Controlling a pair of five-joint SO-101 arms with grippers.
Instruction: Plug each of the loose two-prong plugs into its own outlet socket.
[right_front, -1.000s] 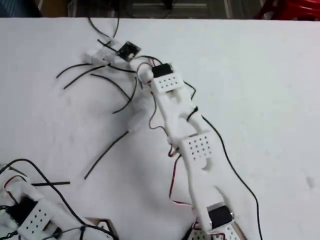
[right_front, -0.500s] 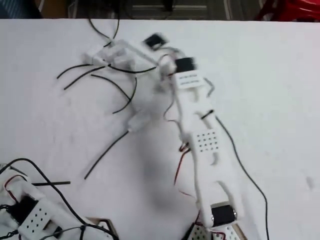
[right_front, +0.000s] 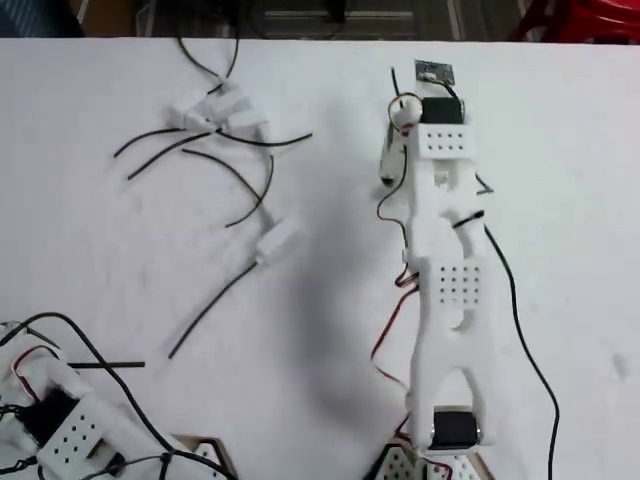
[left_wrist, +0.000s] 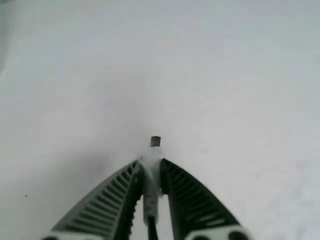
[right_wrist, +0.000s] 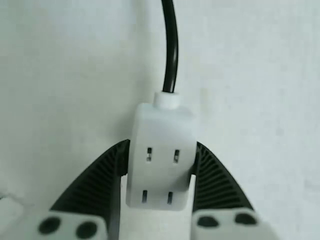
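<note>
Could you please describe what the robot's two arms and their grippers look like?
The long arm and the corner arm are white plastic shells with grids of small round holes, black motor blocks, thin red wires and black cables. The left gripper and right gripper have black, ribbed, tapering fingers on pale bases with dark round screw holes.

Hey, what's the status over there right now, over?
Left fingers shut on plug. Right fingers shut on socket. Other cords lie loose on the table.
</note>
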